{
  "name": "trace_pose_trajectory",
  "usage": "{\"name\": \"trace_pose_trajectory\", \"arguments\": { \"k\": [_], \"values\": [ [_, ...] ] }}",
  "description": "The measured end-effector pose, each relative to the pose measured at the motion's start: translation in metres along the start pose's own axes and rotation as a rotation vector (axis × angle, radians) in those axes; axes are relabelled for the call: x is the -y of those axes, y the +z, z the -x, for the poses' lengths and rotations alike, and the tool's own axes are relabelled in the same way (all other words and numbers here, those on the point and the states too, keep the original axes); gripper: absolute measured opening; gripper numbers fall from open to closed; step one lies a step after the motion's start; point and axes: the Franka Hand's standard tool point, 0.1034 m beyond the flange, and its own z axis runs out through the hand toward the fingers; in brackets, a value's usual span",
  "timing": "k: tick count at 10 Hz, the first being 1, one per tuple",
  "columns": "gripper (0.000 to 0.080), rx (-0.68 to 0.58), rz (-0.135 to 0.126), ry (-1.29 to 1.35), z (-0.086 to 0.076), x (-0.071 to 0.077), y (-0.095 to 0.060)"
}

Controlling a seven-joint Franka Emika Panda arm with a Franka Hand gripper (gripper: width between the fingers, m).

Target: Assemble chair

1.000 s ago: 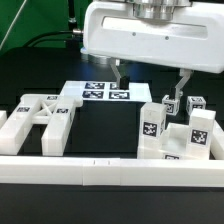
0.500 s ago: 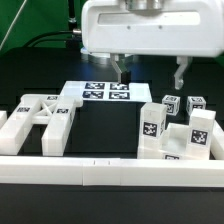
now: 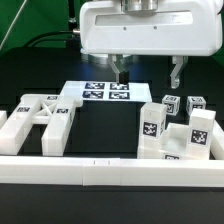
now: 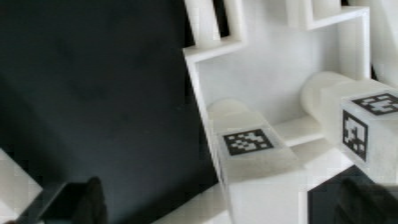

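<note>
Gripper point(image 3: 148, 72) spread wide, empty, hanging above the seat block. Chair parts are glossy white, marked only with black-and-white square tags. X-braced side frame point(image 3: 40, 122) sits at the near edge, exterior view's left. Seat block point(image 3: 192, 135) and cubes point(image 3: 170, 103) sit toward the right corner. Wrist view alone shows two tagged pieces point(image 4: 249, 140) close up.

Black table point(image 3: 100, 132), marker board point(image 3: 78, 92) and white border rail point(image 3: 100, 173).
The marker board lies flat toward the back of the table, showing several black-and-white square tags. The long, low border rail runs along the near edge from the exterior view's left to its right, well apart from the board.
</note>
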Motion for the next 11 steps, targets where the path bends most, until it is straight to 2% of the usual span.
{"name": "trace_pose_trajectory", "arguments": {
  "k": [3, 4, 8, 11],
  "values": [
    [0.0649, -0.055, 0.011, -0.034, 0.008, 0.001, 0.027],
    [0.0649, -0.067, 0.013, -0.036, 0.007, 0.000, 0.030],
    [0.0649, -0.067, 0.015, -0.036, 0.006, -0.001, 0.031],
    [0.0649, -0.077, 0.025, -0.060, -0.001, -0.008, 0.039]
  ]
}}
